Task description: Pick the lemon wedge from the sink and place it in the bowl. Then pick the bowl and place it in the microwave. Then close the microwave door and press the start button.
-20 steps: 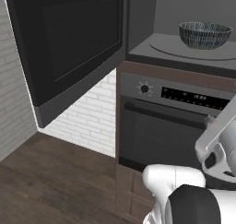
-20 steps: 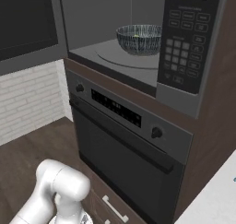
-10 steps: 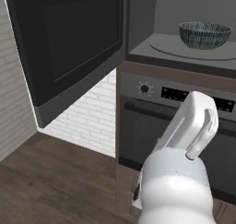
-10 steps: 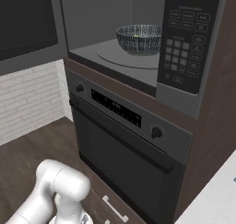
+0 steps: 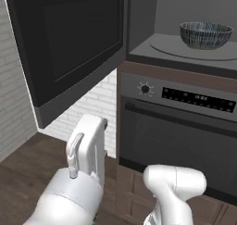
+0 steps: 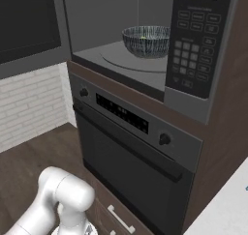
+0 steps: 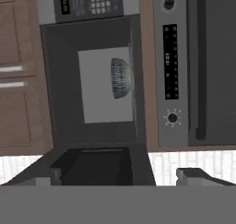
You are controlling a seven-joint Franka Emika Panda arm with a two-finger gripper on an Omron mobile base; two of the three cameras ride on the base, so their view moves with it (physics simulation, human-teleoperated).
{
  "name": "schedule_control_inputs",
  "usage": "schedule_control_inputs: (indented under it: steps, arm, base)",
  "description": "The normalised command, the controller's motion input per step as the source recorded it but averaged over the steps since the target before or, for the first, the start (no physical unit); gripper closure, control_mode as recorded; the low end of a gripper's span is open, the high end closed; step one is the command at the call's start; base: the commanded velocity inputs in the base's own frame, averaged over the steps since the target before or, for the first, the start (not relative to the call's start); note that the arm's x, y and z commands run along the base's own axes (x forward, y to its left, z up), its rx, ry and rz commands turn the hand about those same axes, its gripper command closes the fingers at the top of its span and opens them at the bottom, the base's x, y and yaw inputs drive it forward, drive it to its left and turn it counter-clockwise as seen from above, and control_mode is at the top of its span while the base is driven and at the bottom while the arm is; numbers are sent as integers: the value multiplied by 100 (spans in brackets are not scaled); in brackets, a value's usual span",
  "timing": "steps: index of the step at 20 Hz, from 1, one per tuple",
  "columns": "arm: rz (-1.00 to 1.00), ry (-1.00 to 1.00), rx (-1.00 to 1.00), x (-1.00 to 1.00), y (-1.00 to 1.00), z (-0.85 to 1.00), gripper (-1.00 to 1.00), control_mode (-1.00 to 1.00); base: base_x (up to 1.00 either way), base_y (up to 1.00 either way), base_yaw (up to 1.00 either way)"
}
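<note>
Sitting inside the microwave (image 6: 145,60), the bowl (image 7: 120,78) seemingly well beyond the open hand (image 7: 122,176).

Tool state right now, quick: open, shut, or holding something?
Tool: open and holding nothing. In the hand view its two fingertips stand wide apart with nothing between them; the bowl sits in the microwave.

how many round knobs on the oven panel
2: the left knob at the left end of the oven panel, the right knob at its right end, display between them. No others visible.
</note>
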Motion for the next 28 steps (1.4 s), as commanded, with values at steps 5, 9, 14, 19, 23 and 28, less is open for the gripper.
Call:
schedule_control_inputs:
  steps: [5, 9, 14, 19, 23, 28]
  arm:
    - [-9, 0, -20, 64, 100, -46, -100, -100]
    - [-2, -6, -13, 63, 99, -39, -100, -100]
    - [0, 0, -1, 59, 93, -48, -100, -100]
    - [0, 0, 0, 53, 89, -48, -100, -100]
    - [-1, -2, -2, 69, 47, -10, -100, -100]
    - [-2, 0, 0, 90, 37, -21, -100, -100]
  base:
    - [0, 0, 0]
    - [0, 0, 0]
    - [0, 0, 0]
    - [0, 0, 0]
    - [0, 0, 0]
    - [0, 0, 0]
